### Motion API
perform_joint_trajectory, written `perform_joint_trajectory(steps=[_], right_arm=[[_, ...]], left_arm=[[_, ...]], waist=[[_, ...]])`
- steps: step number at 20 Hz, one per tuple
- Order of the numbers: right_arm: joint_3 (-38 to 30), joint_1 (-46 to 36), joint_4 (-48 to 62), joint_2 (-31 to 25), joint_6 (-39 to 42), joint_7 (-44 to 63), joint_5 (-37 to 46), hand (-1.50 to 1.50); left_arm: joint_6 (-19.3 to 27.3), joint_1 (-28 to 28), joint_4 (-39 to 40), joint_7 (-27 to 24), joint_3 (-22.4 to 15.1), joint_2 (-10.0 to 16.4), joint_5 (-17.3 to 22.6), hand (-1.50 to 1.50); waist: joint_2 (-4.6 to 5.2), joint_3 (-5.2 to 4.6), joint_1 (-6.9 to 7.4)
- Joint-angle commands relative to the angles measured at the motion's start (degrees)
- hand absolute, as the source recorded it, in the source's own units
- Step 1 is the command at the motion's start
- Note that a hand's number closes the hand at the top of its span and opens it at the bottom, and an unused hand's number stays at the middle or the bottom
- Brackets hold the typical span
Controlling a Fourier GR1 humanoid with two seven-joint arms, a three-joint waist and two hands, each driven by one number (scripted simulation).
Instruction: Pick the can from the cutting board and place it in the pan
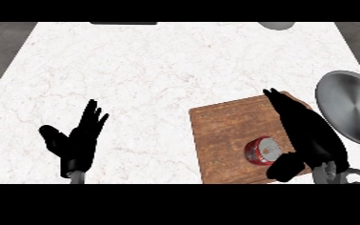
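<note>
The red cylindrical can (264, 150) is sitting ungrasped on the brown wooden cutting board (225, 131); the black right hand (313, 138) is hovering open beside it, with the grey metal pan (341, 102) waiting.

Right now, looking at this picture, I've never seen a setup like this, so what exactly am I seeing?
This single view looks steeply down from the robot's head at a marble counter. The two black shapes are its hands. The left robot hand rests open at the lower left, holding nothing. The right robot hand lies open over a wooden cutting board, just right of a red can, not yet gripping it. The silver pan sits at the right edge.
</note>
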Motion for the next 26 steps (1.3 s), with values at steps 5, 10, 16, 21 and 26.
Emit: perform_joint_trajectory(steps=[5, 10, 16, 21, 26], right_arm=[[-0.2, -4.7, 5.9, 2.8, 11.8, 5.8, -7.2, -1.5], [2.2, 2.7, 0.2, 3.8, 9.1, 3.0, -1.8, -1.5], [-3.4, -0.4, 2.9, 7.0, 10.3, -0.4, -0.2, -1.5], [-0.8, 1.6, 8.3, 10.2, 5.3, -6.4, 8.3, -1.5], [-2.2, 5.8, 10.2, 10.8, 3.7, -11.0, 11.3, -1.5]], left_arm=[[-0.7, -0.4, -1.0, 4.4, 1.4, 1.0, 0.9, 0.0], [0.5, -0.3, 3.2, 0.7, 2.2, -1.3, -1.5, 0.0], [-3.6, -0.6, 4.9, -0.4, 4.8, -0.4, -0.4, 0.0], [-2.2, -0.5, 3.1, 0.2, 3.0, -3.2, -2.4, 0.0], [-1.4, 1.3, -0.7, 3.0, 3.5, -2.7, -3.8, 0.0]], waist=[[0.07, -0.22, -0.56], [0.0, -0.21, -1.24], [0.05, -0.21, -1.08], [0.06, -0.2, -0.98], [0.02, -0.19, -1.02]])
